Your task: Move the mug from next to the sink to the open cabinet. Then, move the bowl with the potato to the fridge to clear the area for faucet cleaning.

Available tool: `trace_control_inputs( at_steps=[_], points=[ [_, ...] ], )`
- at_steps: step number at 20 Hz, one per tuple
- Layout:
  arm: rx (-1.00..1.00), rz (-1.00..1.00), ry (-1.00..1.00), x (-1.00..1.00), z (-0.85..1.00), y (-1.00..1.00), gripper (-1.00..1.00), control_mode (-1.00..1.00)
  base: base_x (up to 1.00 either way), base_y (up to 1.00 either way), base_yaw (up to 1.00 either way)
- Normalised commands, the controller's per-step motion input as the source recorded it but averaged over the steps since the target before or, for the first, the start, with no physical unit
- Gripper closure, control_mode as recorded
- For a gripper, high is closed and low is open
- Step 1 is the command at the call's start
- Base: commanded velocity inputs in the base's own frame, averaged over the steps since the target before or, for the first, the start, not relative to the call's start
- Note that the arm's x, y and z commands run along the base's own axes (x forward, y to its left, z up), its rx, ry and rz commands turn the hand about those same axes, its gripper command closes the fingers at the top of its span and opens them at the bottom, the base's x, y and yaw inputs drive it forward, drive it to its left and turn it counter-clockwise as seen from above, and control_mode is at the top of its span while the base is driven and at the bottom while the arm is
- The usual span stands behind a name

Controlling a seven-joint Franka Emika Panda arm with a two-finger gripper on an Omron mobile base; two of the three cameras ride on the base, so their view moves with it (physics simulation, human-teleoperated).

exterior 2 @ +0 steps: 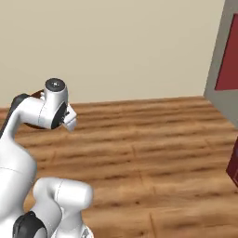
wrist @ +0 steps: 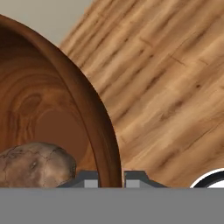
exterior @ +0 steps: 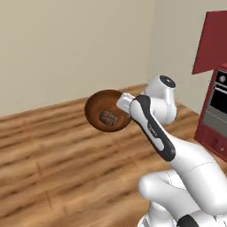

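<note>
Gripper (wrist: 110, 181) clamped narrow on the rim of the bowl (exterior: 106, 110), one fingertip inside the wall, one outside, per the hand view. Bowl carried in the air above the wood floor (exterior: 53, 155), tipped so its open side faces the left base camera. Potato (exterior: 107, 118) sits inside the bowl, low against the wall near the gripped rim; hand view shows it as a patchy brown lump (wrist: 37, 164) just beside the inner fingertip. In the right base view the bowl is mostly hidden behind the arm's wrist; probably the dark sliver at its left edge. Red cabinet (exterior: 212, 44) and an oven front (exterior: 219, 95) stand well off to the right.
</note>
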Motion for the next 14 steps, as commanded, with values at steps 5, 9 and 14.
trace_control_inputs(
  at_steps=[5, 9, 14],
  points=[
    [0.00, 0.00, 0.00, 0.00, 0.00, 0.00, 1.00, 1.00, -0.05, 0.00, -1.00],
    [0.00, 0.00, 0.00, 0.00, 0.00, 0.00, 1.00, 1.00, 0.00, -0.08, -0.98],
    [0.00, 0.00, 0.00, 0.00, 0.00, 0.00, 1.00, 1.00, 0.00, -0.17, -0.96]
  ],
)
